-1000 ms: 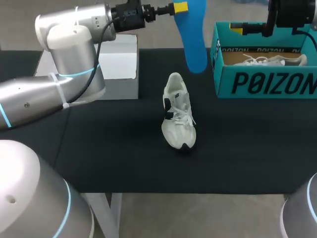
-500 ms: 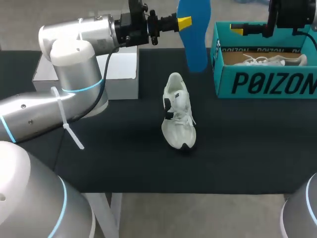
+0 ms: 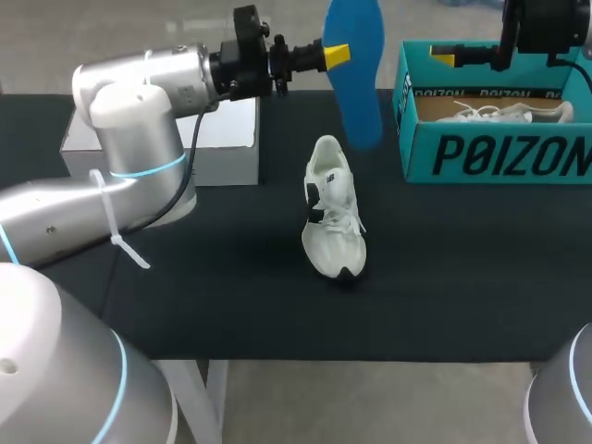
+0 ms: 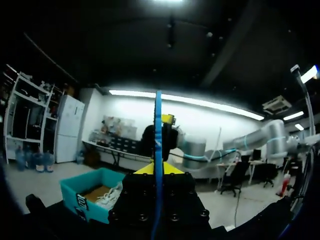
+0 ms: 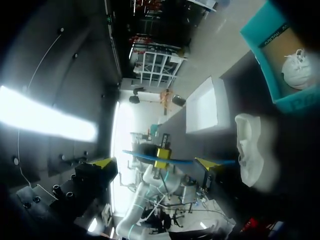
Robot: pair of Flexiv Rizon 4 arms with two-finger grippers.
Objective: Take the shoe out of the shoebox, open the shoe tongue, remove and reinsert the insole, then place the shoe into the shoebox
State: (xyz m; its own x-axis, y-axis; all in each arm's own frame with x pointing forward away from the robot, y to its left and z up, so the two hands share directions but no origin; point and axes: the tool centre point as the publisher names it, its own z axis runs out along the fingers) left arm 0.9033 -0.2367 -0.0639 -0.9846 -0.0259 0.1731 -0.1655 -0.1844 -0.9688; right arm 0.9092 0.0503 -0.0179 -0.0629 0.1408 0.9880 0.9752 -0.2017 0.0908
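Left gripper (image 3: pixel 338 55), upper middle of the head view, is clenched on the blue insole (image 3: pixel 356 79). The insole hangs long-side down, clear of the table (image 3: pixel 462 277). In the left wrist view it runs edge-on between the yellow tips.

Judgement: the insole is out, and holding it aloft keeps it free for re-entry through the shoe's opening.

The shoe (image 3: pixel 333 208) lies at frame centre on the black table, heel end towards the insole and opening up, just below the insole's lower end in the frame.

Right gripper (image 3: pixel 444 57) hovers at upper right over the left rim of the teal shoebox (image 3: pixel 490 153). Its fingers are spread with nothing between them, probably parked. A second shoe (image 3: pixel 504 113) lies in the box.

Against a second ago, the left gripper sits lower in the frame. The insole's lower end has dropped nearer the shoe. Shoe, shoebox and right arm are unchanged.
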